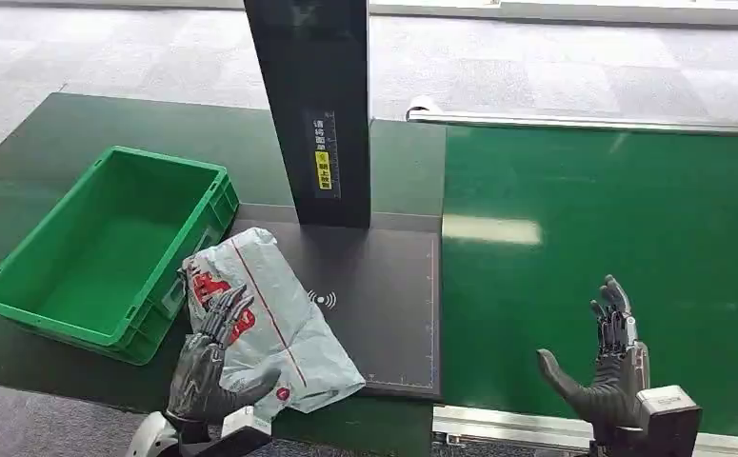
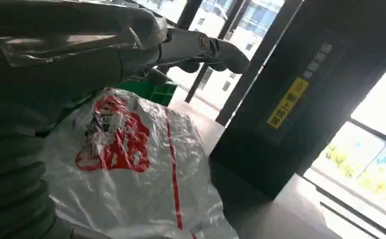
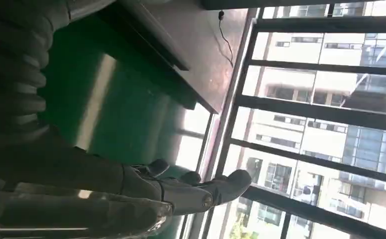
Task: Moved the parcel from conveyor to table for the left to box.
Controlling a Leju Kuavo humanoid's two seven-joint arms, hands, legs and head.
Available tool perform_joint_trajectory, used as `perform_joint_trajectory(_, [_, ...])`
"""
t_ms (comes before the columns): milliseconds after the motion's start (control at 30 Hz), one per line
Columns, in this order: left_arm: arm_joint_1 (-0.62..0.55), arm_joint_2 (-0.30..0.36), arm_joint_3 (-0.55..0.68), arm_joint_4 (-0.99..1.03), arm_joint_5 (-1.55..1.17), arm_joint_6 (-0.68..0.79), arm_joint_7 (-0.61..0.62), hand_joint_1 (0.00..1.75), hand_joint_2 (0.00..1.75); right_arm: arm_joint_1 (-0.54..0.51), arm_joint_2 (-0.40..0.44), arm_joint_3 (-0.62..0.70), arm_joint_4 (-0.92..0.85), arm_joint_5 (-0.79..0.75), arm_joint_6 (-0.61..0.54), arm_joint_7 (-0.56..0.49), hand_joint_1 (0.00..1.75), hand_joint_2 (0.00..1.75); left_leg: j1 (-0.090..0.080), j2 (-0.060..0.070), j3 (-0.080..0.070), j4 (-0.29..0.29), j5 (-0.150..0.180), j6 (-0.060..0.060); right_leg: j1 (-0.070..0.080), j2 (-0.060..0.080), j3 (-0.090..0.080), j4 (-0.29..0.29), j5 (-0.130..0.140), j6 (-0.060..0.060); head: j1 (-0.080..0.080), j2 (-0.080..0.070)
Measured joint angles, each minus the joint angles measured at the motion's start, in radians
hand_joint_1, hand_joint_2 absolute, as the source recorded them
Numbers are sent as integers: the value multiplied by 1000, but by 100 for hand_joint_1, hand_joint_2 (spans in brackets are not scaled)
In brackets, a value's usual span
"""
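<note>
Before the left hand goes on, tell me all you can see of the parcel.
The parcel is a soft grey-white plastic mailer bag, crinkled and puffy, with a red printed logo and a thin red line along its length. It lies flat and askew on the dark scan pad, one end against the green box, and partly on the green table. The left hand lies over its near end, fingers spread; whether it grips is unclear.

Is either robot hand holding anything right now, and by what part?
Nothing is clearly held. The left robot hand is spread over the parcel, no closed grip visible. The right robot hand is open above the conveyor.
</note>
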Motion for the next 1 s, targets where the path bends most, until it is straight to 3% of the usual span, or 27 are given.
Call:
perform_joint_trajectory(333, [-31,63,-177,91,-86,-42,43,0,175,-8,14,0,0,-2,0,-2,0,175,0,0,0,0,0,0,0,0,0,0,0,0,0,0])
perform_joint_trajectory(467, [-53,82,-246,124,-190,-49,116,0,175,-10,21,0,0,-2,2,-2,0,175,0,0,0,0,0,0,0,0,0,0,0,0,0,0])
perform_joint_trajectory(500, [-61,87,-260,133,-215,-49,133,145,175,-10,23,1,0,0,2,-2,0,175,0,0,0,0,0,0,0,0,0,0,0,0,0,0])
perform_joint_trajectory(533, [-68,92,-272,140,-230,-50,145,175,175,-10,25,1,-2,0,2,-2,0,175,0,0,0,0,0,0,0,0,0,0,0,0,0,0])
perform_joint_trajectory(767, [-109,120,-310,183,-298,-51,237,175,175,-9,37,5,-23,12,2,-4,0,175,0,0,0,0,0,0,0,0,0,0,0,0,0,0])
perform_joint_trajectory(1000, [-101,142,-311,126,-194,-90,231,175,175,-9,42,6,-31,15,1,-6,0,175,0,0,0,0,0,0,0,0,1,0,0,0,0,0])
